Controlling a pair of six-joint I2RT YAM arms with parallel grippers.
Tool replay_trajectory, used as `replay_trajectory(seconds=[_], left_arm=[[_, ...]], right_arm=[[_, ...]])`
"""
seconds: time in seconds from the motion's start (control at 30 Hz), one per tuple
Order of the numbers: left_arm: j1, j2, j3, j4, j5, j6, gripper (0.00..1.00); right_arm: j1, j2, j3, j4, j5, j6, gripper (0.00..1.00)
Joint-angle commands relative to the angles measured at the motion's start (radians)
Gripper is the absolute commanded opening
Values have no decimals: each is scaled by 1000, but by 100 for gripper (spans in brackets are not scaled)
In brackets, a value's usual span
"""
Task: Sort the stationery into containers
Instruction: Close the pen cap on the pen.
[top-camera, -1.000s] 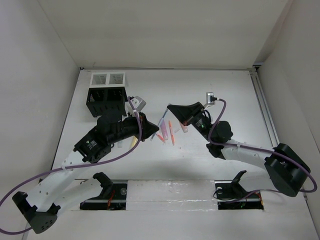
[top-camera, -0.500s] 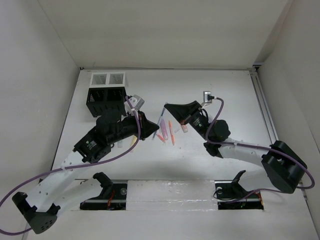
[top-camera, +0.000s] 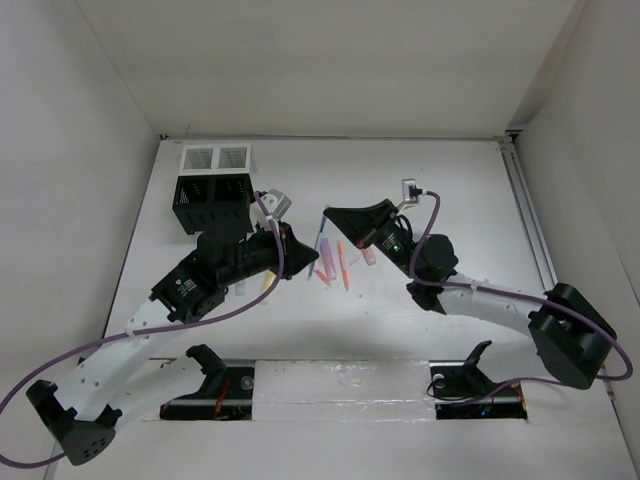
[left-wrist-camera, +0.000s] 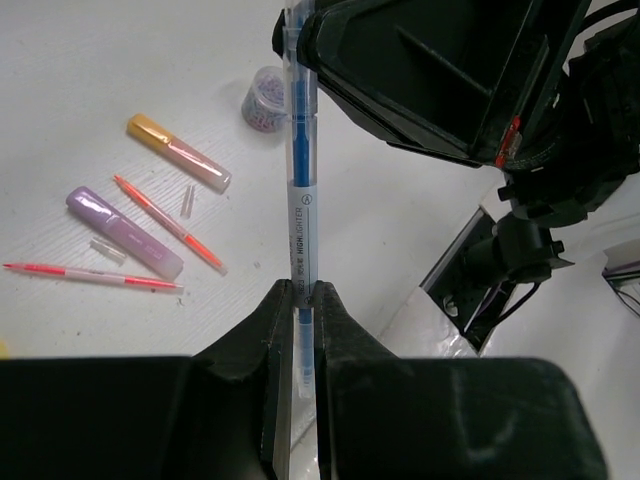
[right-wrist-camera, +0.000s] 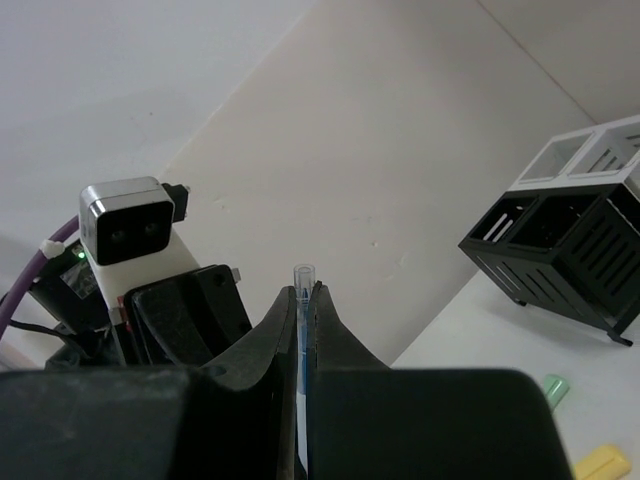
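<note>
The left gripper (left-wrist-camera: 300, 300) and right gripper (right-wrist-camera: 304, 300) both clamp one blue pen (left-wrist-camera: 301, 190), stretched between them (a handover, likely). The black organiser (top-camera: 212, 203), at the tabletop's (top-camera: 450, 180) far left corner, is nearer the left arm.

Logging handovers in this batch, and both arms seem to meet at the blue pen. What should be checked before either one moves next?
1. Left gripper shut on the blue pen: ok.
2. Right gripper shut on the pen's other end: ok.
3. Pen clear of the table: ok, it hangs between the two grippers.
4. Black organiser and white organiser upright, tops open: ok.
5. Room left in their compartments: cannot tell.
6. Sorting finished: not ok; a purple marker and an orange-capped marker lie loose on the table.
</note>
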Motion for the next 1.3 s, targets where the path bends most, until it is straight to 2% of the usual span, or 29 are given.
replay_trajectory(seconds=[0.0, 0.3, 1.27], left_arm=[[4, -3, 60, 103, -28, 14, 0], [4, -3, 102, 60, -68, 67, 0], [4, -43, 92, 71, 3, 113, 0]], right_arm=[[36, -22, 42, -111, -103, -61, 0], [36, -31, 84, -281, -150, -127, 0], [36, 75, 136, -329, -311, -127, 0]])
